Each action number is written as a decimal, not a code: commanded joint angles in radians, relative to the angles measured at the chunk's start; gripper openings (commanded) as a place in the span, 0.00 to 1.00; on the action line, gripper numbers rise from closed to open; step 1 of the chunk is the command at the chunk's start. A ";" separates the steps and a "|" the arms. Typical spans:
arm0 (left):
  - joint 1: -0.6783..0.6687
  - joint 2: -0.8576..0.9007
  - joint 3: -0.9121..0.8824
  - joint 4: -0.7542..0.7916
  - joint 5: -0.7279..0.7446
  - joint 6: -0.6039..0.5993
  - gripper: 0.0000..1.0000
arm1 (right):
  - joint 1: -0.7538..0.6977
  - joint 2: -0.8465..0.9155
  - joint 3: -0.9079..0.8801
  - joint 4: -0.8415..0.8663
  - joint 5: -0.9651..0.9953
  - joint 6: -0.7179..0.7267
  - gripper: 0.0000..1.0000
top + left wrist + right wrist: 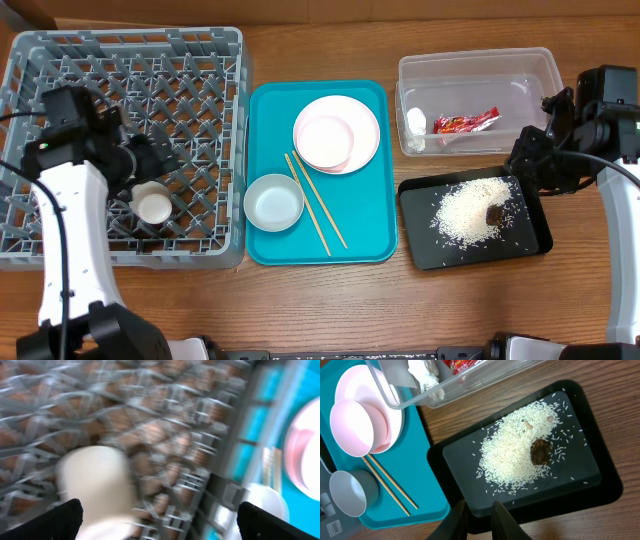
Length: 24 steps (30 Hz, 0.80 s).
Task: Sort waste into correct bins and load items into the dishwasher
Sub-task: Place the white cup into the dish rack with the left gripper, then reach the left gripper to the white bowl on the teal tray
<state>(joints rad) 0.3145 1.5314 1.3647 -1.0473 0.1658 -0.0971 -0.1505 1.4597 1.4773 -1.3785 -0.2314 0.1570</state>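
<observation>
We take the teal tray (365, 240) as our marker. To its left on the bench (300, 310) sits the grey dish rack (130, 38). The small white cup (153, 206) stands mouth-down inside it, in the near part on the tray's side. The left tool (160, 510) hangs over the cup with its fingers spread wide, gripping nothing.

On the teal tray, the white plate (364, 124) lies at the far end with the pink dish (323, 143) resting on it. The grey-white bowl (273, 202) sits at the near left, with the two chopsticks (318, 203) lying just beside it.

Right of the teal tray, the clear tub (478, 55) holds the red wrapper (465, 122) and the white scrap (416, 122). Nearer us, the black tray (425, 248) carries the rice (470, 212) and the brown lump (540, 452). The right tool (479, 520) hovers over the black tray, fingers drawn almost together with nothing between them.
</observation>
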 commanded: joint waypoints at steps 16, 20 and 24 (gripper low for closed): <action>-0.641 0.093 -0.061 -0.030 0.009 0.031 0.99 | -0.002 -0.010 0.011 0.004 0.006 -0.005 0.19; -0.709 0.187 -0.068 -0.025 -0.002 0.031 0.97 | -0.002 -0.010 0.011 0.003 0.006 -0.005 0.19; -0.748 0.290 -0.068 -0.026 -0.068 0.031 0.80 | -0.002 -0.010 0.011 0.003 0.006 -0.005 0.19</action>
<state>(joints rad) -0.4156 1.7653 1.3083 -1.0737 0.1596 -0.0898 -0.1505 1.4597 1.4773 -1.3781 -0.2291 0.1566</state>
